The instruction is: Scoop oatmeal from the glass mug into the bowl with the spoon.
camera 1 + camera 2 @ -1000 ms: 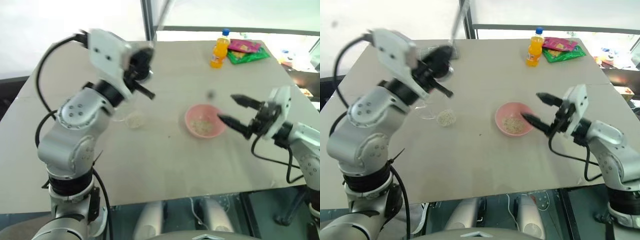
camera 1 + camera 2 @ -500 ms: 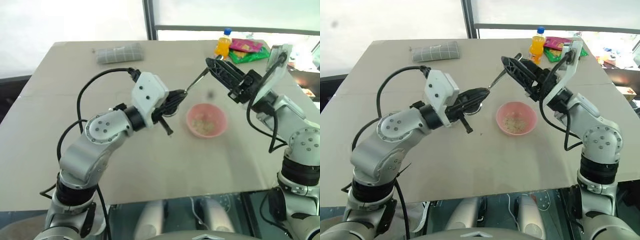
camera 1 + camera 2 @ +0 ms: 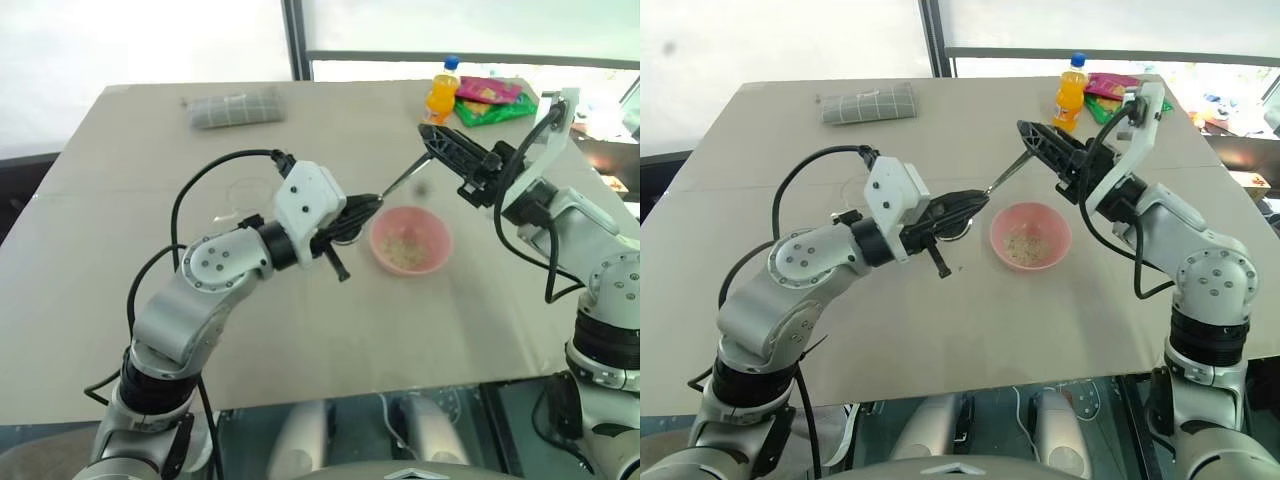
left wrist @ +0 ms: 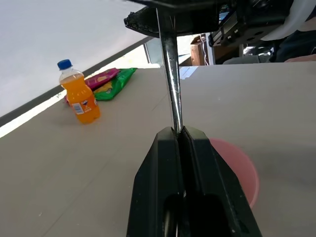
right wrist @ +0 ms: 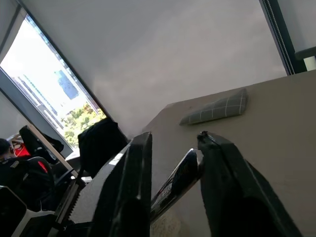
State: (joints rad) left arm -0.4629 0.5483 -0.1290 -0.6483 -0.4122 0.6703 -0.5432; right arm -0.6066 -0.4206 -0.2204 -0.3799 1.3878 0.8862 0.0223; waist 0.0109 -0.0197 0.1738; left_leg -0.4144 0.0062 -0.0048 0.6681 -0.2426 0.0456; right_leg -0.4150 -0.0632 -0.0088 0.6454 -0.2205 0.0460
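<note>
My left gripper [image 3: 975, 204] is clamped tight on the spoon [image 3: 1008, 171], jaws closed on its lower end just beside the pink bowl [image 3: 1031, 236]; the handle slants up from there into my right gripper [image 3: 1038, 140], whose jaws bracket the top of it with a gap showing in the right wrist view, so I cannot tell whether they have it pinched or merely sit around it; the spoon hangs in the air between both arms, above the far-left rim of the bowl, which holds a thin layer of oatmeal [image 3: 1023, 247]; the glass mug [image 3: 243, 196] stands faintly visible behind my left arm, apart from the bowl.

The risk I judge is in this handover: if my left lets go before the right has truly closed, the spoon could drop into the bowl or onto the tabletop [image 3: 970, 330]; a skewed grip could leave it awkward for scooping.

The tabletop is plain beige; farther back lie a grey checked cloth [image 3: 868, 103], an orange bottle [image 3: 1071, 95] and bright packets [image 3: 1110, 92]; beyond, pale windows.
</note>
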